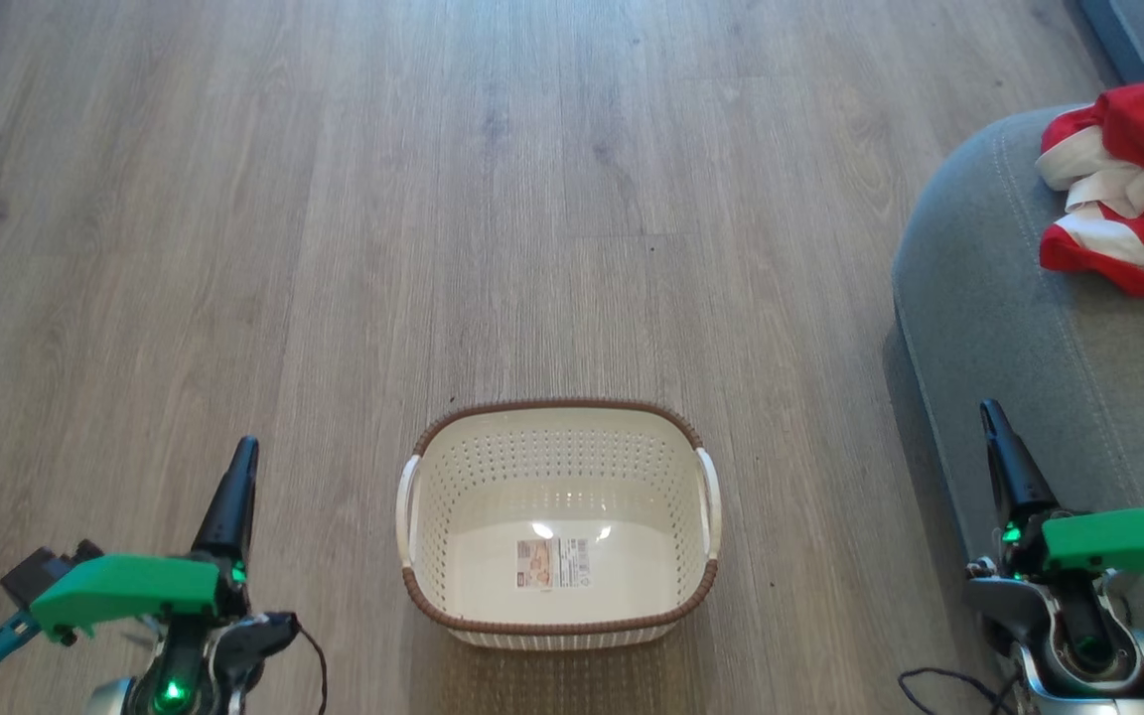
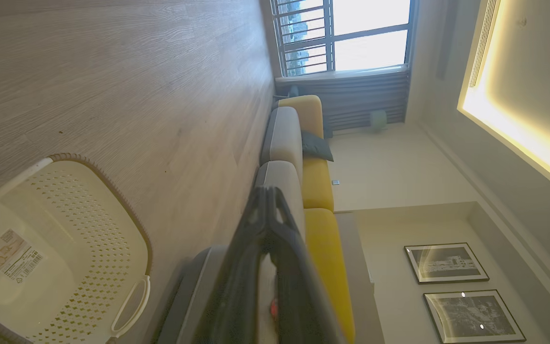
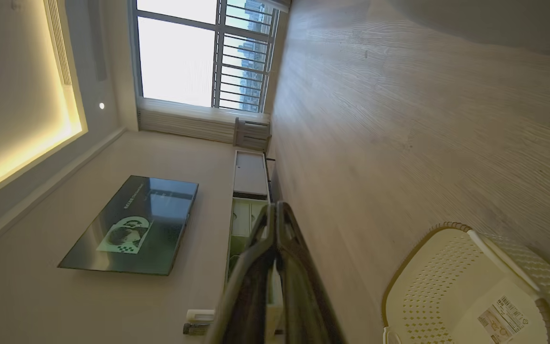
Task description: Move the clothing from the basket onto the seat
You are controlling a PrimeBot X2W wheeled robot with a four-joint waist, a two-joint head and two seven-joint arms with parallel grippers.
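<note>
The cream basket [image 1: 559,616] with a brown rim stands on the wood floor in the lower middle of the head view, holding just a label [image 1: 552,562]. Its perforated wall appears in the left wrist view [image 2: 84,229] and the right wrist view [image 3: 428,282]. Red and white clothing [image 1: 1133,189] lies heaped on the grey seat [image 1: 1019,308] at the right edge. My left gripper [image 1: 244,452] hangs shut at lower left, well left of the basket. My right gripper [image 1: 989,412] is shut at lower right, over the seat's front edge. Both hold nothing.
Wood floor [image 1: 532,199] stretches ahead of the basket. The left wrist view shows a long grey and yellow sofa [image 2: 303,157] under a window [image 2: 346,33] and framed pictures. The right wrist view shows a wall television [image 3: 136,224] and a low cabinet [image 3: 248,191].
</note>
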